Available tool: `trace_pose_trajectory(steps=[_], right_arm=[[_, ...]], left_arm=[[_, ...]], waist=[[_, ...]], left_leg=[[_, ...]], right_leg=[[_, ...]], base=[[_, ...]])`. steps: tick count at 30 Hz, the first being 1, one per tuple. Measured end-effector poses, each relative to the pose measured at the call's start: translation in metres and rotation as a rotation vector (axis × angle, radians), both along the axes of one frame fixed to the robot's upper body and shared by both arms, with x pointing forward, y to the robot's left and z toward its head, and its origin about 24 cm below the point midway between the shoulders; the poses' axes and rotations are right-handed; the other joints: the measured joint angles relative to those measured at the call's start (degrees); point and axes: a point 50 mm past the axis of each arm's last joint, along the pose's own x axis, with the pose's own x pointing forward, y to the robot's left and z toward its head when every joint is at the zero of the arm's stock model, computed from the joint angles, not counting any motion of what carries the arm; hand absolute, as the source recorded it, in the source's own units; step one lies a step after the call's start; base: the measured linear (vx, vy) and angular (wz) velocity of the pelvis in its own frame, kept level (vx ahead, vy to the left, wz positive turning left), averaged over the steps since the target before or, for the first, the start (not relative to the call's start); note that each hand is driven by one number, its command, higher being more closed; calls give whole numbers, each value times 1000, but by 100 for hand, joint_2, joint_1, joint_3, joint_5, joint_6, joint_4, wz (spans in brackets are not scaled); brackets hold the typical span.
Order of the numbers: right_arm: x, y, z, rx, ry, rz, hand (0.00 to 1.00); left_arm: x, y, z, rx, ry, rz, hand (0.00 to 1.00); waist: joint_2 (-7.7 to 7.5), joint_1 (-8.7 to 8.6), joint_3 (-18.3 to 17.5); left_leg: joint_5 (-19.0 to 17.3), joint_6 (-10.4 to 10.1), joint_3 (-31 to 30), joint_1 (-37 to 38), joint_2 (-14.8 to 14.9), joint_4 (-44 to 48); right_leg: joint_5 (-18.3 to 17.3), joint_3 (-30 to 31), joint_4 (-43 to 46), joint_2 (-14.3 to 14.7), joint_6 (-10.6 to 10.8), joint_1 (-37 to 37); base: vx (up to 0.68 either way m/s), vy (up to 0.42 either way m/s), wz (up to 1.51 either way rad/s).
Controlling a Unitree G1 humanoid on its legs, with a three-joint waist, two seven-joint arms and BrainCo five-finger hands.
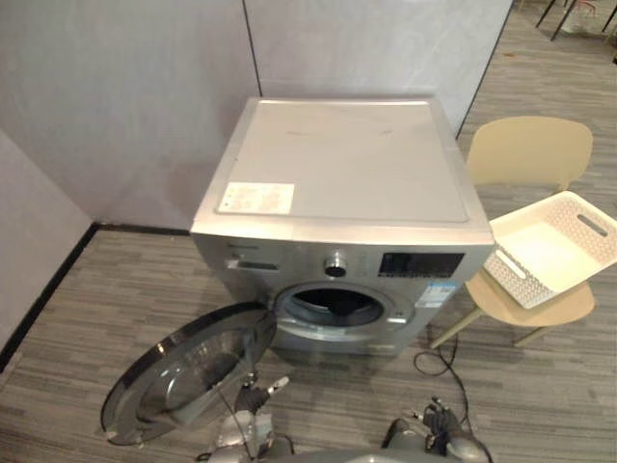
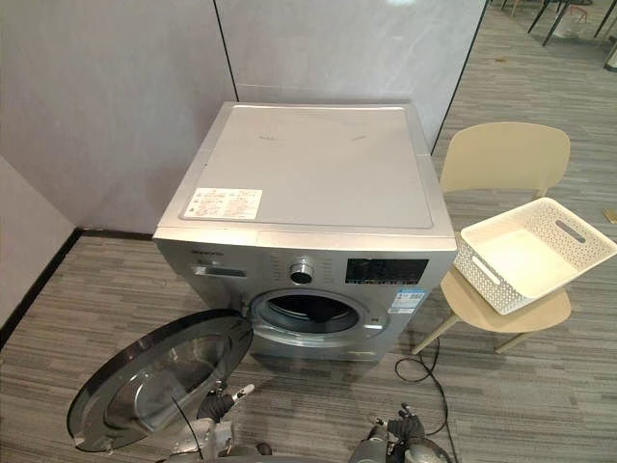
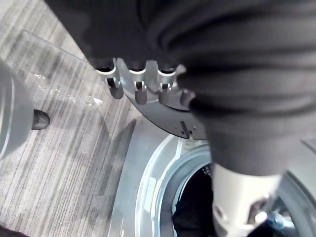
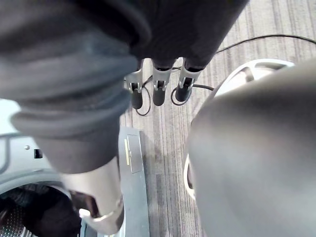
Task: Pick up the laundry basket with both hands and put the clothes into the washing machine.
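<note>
The white laundry basket (image 1: 511, 272) rests tilted and empty on a beige chair (image 1: 530, 149) to the right of the silver washing machine (image 1: 337, 164). The machine's round door (image 1: 188, 371) hangs open to the left, leaving the drum mouth (image 1: 331, 306) uncovered. Dark cloth (image 3: 190, 202) lies inside the drum, which also appears in the right wrist view (image 4: 34, 212). My left hand (image 1: 253, 397) hangs low beside the door, its fingers (image 3: 138, 86) straight and holding nothing. At the bottom right my right hand (image 1: 439, 422) is also low, its fingers (image 4: 158, 89) relaxed and empty.
Grey partition walls (image 1: 125, 96) stand behind and to the left of the machine. The open door takes up the floor at the front left. Striped grey floor (image 1: 540, 386) lies between me and the chair.
</note>
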Motion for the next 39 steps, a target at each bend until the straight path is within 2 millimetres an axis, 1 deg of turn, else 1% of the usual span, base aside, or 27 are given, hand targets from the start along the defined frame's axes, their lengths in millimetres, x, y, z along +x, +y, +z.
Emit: trace_pose_trajectory(steps=[2, 4, 5, 6, 7, 8, 9, 10, 11, 13, 14, 16, 18, 19, 21, 22, 25, 27, 28, 29, 31, 34, 35, 36, 37, 38, 39], right_arm=[[2, 0, 0, -13, 5, 29, 0], [4, 0, 1, -22, 10, 49, 0], [5, 0, 1, -26, 16, 62, 0], [8, -2, 1, -29, 20, 66, 0], [16, -1, 3, -26, 2, 75, 0], [17, 0, 3, -24, 1, 82, 0], [13, 3, 1, -20, 22, 97, 0], [7, 4, -2, -15, 46, 109, 0], [6, 4, -2, -14, 50, 111, 0], [0, 4, -5, -12, 78, 115, 0], [-4, 3, -6, -13, 92, 111, 0], [-4, -1, -5, -27, 98, 121, 0], [-4, -2, -6, -49, 120, 184, 0], [-1, 1, -6, -66, 127, 248, 0], [4, 4, -5, -85, 125, 312, 0], [6, 6, -5, -88, 123, 328, 0], [13, 3, -3, -113, 119, 346, 0], [14, -6, -2, -129, 124, 295, 0], [14, -10, -1, -135, 120, 274, 0], [16, -16, 2, -152, 113, 266, 0], [18, -22, 3, -171, 110, 267, 0], [12, -25, 3, -195, 124, 276, 0], [10, -25, 2, -193, 129, 276, 0], [6, -26, 1, -194, 138, 274, 0], [-21, -13, -8, -135, 190, 245, 0], [-29, -15, -9, -131, 205, 225, 0], [-30, -17, -9, -133, 209, 221, 0]], left_arm=[[-2, -1, 0, -5, 1, -21, 0], [-8, 0, -2, -6, 18, -28, 0], [-12, 2, -3, 4, 28, -39, 0], [-14, 3, -4, 6, 38, -43, 0], [-16, 3, -4, 9, 42, -43, 0], [-17, 6, -5, 22, 47, -44, 0], [-19, 12, -5, 37, 57, -47, 0], [-20, 17, -5, 52, 60, -48, 0], [-20, 17, -5, 53, 60, -46, 0], [-20, 22, -5, 63, 60, -28, 0], [-18, 21, -4, 56, 53, -15, 0], [-19, 13, -5, 32, 54, -12, 0], [-13, 8, -1, 19, 22, -8, 0], [-5, 5, 4, 12, -18, 1, 0], [2, 3, 10, 0, -64, 28, 0], [5, 1, 13, -5, -82, 29, 0], [14, -9, 23, -30, -152, -7, 0], [18, -13, 31, -42, -196, -16, 0], [19, -13, 35, -46, -219, -11, 0], [18, -10, 39, -45, -238, 7, 0], [16, -2, 43, -37, -259, 57, 0], [24, 25, 63, 1, -370, 252, 0], [25, 31, 69, 17, -397, 290, 0], [29, 45, 81, 58, -452, 365, 0], [41, 102, 131, 289, -648, 574, 0], [41, 107, 135, 351, -654, 576, 0], [42, 108, 136, 363, -657, 573, 0]], waist=[[-2, 0, 8], [-1, 10, 41], [-12, 16, 79], [221, 40, 110], [154, 18, 129], [196, -5, 141], [124, 0, 147], [31, 43, 155], [13, 49, 153], [-164, 139, 102], [-137, 176, 80], [47, 292, 10], [70, 389, -6], [133, 483, -42], [120, 596, -37], [128, 623, -26], [285, 625, 159], [319, 616, 204], [312, 635, 237], [388, 624, 277], [378, 616, 285], [379, 606, 291], [388, 597, 290], [451, 591, 282], [112, 295, 182], [155, 275, 131], [137, 268, 104]], left_leg=[[-27, 123, 79, -2, -152, 17], [-88, 240, 198, -51, -210, 107], [-140, 324, 264, -65, -224, 204], [-142, 465, 391, -7, -131, 150], [-45, 627, 532, 36, -38, 74], [-19, 660, 559, 74, -33, 47], [15, 659, 632, 155, -33, -18], [102, 661, 643, 201, -37, -52], [113, 645, 641, 204, -45, -59], [222, 548, 595, 208, -131, -200], [330, 469, 475, 203, -149, -425], [614, 460, 300, 191, -79, -766], [820, 400, 260, 194, -30, -980], [972, 376, 190, 180, -12, -1175], [1216, 334, 73, 150, -3, -1445], [1277, 339, 24, 162, -5, -1505], [1585, 350, -50, 190, -78, -1618], [2018, 515, 384, 184, -235, -1705], [1951, 571, 554, 200, -229, -1691], [1644, 695, 869, 180, -155, -1261], [1419, 664, 897, 192, -48, -830], [978, 219, 156, 184, 298, -107], [887, 138, -32, 190, 318, -99], [603, 206, -227, 205, 292, -205], [681, 241, -196, 540, -299, -1349], [905, 294, -146, 650, -365, -1585], [940, 314, -130, 684, -381, -1630]], right_leg=[[141, 123, -246, -60, 68, 43], [148, 315, -394, 4, 51, 53], [58, 399, -454, 37, -88, 55], [-172, 422, -325, 90, -251, 34], [-214, 545, 454, 93, -250, -107], [-320, 613, 911, 107, -236, -131], [-535, 722, 1448, 129, -225, -78], [-1101, 775, 1815, 252, -74, 194], [-1171, 795, 1832, 271, -23, 239], [-1394, 1036, 1392, 421, 183, 480], [-1338, 1060, 821, 636, 231, 659], [-1043, 1024, -12, 913, 140, 880], [-892, 925, -371, 1040, 93, 974], [-726, 849, -701, 1146, 50, 1047], [-475, 697, -1192, 1297, -10, 1155], [-462, 638, -1235, 1324, -15, 1157], [-500, 151, -1228, 1275, -29, 1399], [-536, -240, -1210, 1113, -59, 1574], [-545, -380, -1188, 1070, -77, 1629], [-571, -497, -1095, 1002, -109, 1712], [-576, -494, -1017, 870, -98, 1758], [-484, -369, -931, 712, 64, 1690], [-474, -327, -935, 715, 91, 1654], [-435, -232, -976, 758, 191, 1651], [-336, 208, -1382, 501, 240, 1593], [-326, 361, -1433, 479, 224, 1601], [-323, 400, -1450, 477, 220, 1602]], base=[[-205, 172, -15], [-214, 145, -24], [-175, 140, -37], [-179, 139, -42], [-122, 93, -30], [-92, 20, -14], [-52, -41, 1], [-42, -72, 2], [-35, -103, 8], [-20, -92, 5], [-1, -104, 3], [19, -83, 3], [9, -44, 14], [25, -84, 24], [48, -90, 29], [44, -70, 55], [-12, -24, 80], [-73, 23, 85], [-101, 77, 64], [-77, 82, 41], [-24, 98, 14], [-56, 263, -10], [-84, 355, -27], [-58, 505, 25], [8, 483, 38], [41, 307, 52], [97, 60, 11]])
